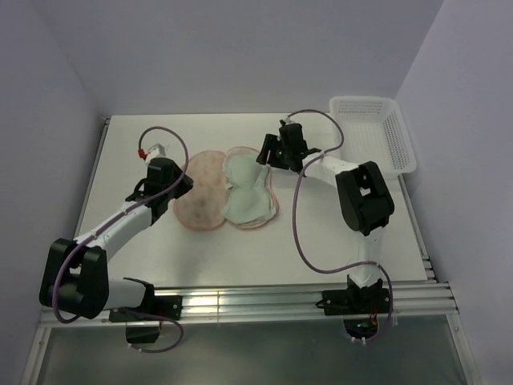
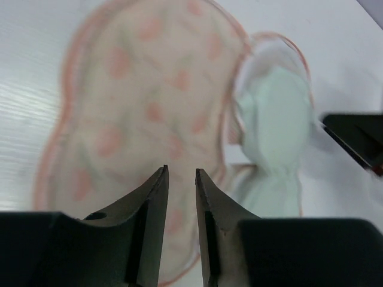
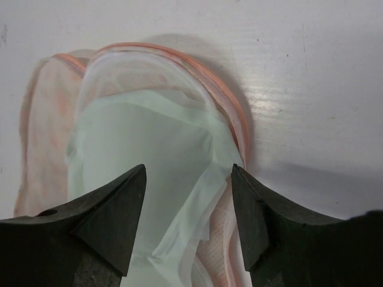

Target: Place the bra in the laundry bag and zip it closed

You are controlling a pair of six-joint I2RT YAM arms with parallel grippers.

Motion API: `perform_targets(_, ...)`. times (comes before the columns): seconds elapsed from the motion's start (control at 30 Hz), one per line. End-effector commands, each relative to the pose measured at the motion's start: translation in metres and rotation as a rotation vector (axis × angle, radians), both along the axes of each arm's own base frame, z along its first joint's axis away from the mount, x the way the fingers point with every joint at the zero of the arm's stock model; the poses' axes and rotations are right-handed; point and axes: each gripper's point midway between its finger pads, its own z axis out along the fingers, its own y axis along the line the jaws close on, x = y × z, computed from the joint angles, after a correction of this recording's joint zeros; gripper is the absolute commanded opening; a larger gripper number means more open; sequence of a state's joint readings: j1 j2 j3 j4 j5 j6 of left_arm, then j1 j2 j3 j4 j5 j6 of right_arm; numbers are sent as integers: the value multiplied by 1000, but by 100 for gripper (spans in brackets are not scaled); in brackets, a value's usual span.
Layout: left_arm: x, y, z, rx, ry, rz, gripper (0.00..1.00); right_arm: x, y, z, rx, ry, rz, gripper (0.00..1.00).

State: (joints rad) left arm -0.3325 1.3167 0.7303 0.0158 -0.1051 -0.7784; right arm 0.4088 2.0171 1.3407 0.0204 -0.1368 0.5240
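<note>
The laundry bag (image 1: 202, 196) lies open flat on the table's middle, its printed cream-pink half on the left. The pale mint bra (image 1: 247, 191) lies in its right half. My left gripper (image 1: 187, 183) hovers at the left half's edge; in the left wrist view its jaws (image 2: 181, 173) stand a narrow gap apart, empty, above the printed half (image 2: 143, 101), with the bra (image 2: 275, 113) to the right. My right gripper (image 1: 264, 152) is open wide and empty (image 3: 188, 170), just over the bra (image 3: 137, 155) and the bag's orange zip rim (image 3: 197, 66).
A white perforated plastic basket (image 1: 373, 132) stands at the back right corner of the table. The right gripper's dark body (image 2: 359, 137) shows at the right edge of the left wrist view. Purple cables loop off both arms.
</note>
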Motion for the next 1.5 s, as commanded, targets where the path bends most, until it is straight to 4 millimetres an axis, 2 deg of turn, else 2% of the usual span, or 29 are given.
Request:
perform_targets(0.0, 9, 53, 6, 93, 6, 171, 30, 5, 4, 48, 25, -99, 13, 68)
perform_targets(0.1, 15, 79, -4, 144, 49, 238, 31, 0, 6, 59, 47, -113, 27, 72)
perform_targets(0.13, 20, 83, 0, 157, 47, 248, 31, -3, 7, 61, 57, -116, 29, 73)
perform_targets(0.2, 24, 88, -14, 197, 98, 253, 33, -10, 5, 71, 75, -134, 28, 76)
perform_targets(0.23, 29, 87, -13, 213, 94, 238, 34, -13, 2, 74, 78, -142, 21, 76)
perform_targets(0.3, 29, 84, -30, 234, 142, 201, 42, -24, -4, 84, 100, -163, 6, 76)
perform_targets(0.33, 33, 83, -31, 240, 150, 195, 42, -28, -4, 87, 112, -171, 8, 76)
perform_targets(0.37, 33, 82, -42, 249, 179, 183, 42, -37, -6, 93, 127, -185, 10, 76)
perform_targets(0.53, 32, 85, -57, 293, 216, 189, 41, -58, -10, 106, 164, -207, 29, 76)
perform_targets(0.67, 28, 85, -81, 340, 283, 183, 36, -72, -13, 115, 189, -229, 37, 76)
perform_targets(0.77, 25, 81, -98, 351, 322, 168, 33, -80, -9, 123, 210, -245, 55, 76)
perform_targets(0.97, 23, 81, -113, 373, 358, 172, 30, -92, 1, 127, 211, -256, 87, 76)
perform_targets(1.03, 21, 81, -114, 367, 350, 181, 3, -93, 3, 131, 212, -266, 93, 76)
perform_targets(1.07, 22, 82, -105, 358, 324, 195, 0, -95, 5, 129, 203, -263, 99, 76)
perform_targets(1.13, 19, 84, -98, 346, 295, 215, 0, -95, 4, 129, 192, -266, 101, 76)
perform_targets(1.17, 19, 84, -83, 332, 256, 223, 0, -94, 2, 125, 174, -262, 90, 76)
perform_targets(1.23, 14, 83, -71, 315, 224, 230, 0, -90, -3, 111, 131, -235, 71, 76)
perform_targets(1.27, 14, 76, -50, 294, 168, 223, 0, -85, -11, 105, 87, -236, 42, 76)
perform_targets(1.3, 12, 74, -43, 287, 145, 220, 0, -82, -14, 99, 60, -229, 25, 76)
perform_targets(1.33, 11, 70, -24, 271, 98, 219, 0, -78, -19, 86, 21, -195, 9, 76)
perform_targets(1.37, 8, 59, -15, 267, 74, 196, 0, -76, -23, 78, -10, -179, -2, 74)
perform_targets(1.43, 6, 50, 6, 275, 19, 197, 0, -71, -29, 56, -57, -126, -27, 58)
perform_targets(1.47, 0, 36, 18, 274, -7, 164, 0, -71, -30, 50, -60, -110, -35, 50)
